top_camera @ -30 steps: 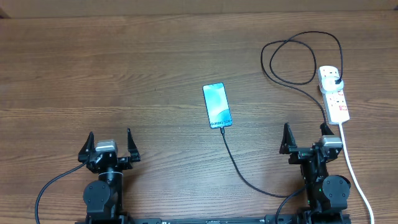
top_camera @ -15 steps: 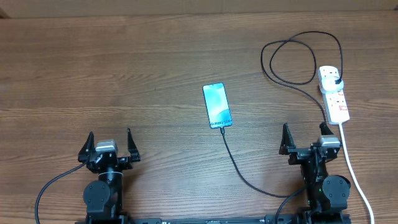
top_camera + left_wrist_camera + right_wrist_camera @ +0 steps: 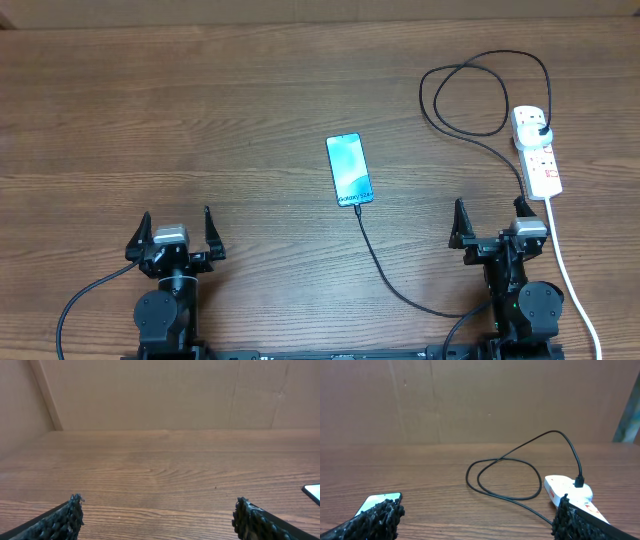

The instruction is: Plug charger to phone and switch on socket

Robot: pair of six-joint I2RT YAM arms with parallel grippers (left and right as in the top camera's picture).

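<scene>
At the middle of the wooden table (image 3: 200, 100) the phone (image 3: 349, 169) lies flat, screen lit blue-teal, with its text end towards the robot. The charger (image 3: 385, 272), a thin black cable, meets that near end, and its connector tip (image 3: 356, 206) looks seated, though the overhead view is too coarse to be sure. From there the cable curves towards the right arm's base, runs up the right side and loops before ending in a black plug (image 3: 541, 130) pushed into the far end of the white power strip (image 3: 535, 150), whose thick white cord (image 3: 570, 280) trails off the near edge. The left gripper (image 3: 177, 214) and the right gripper (image 3: 489, 207) both sit raised near the table's near edge with fingers spread wide and nothing between them; each wrist view shows its own two fingertips (image 3: 65, 520) well apart over bare wood. As I judge it, the plugging step is done and the switching step is in hand or already over: the red switch marks are too small to tell on from off. If the switch is off, the right gripper, which is nearer the strip, would have to reach forward and right and press it with one fingertip, clear of the plug. Compared with a second ago, the right gripper has not moved; phone, cable, strip and left gripper look unchanged.
</scene>
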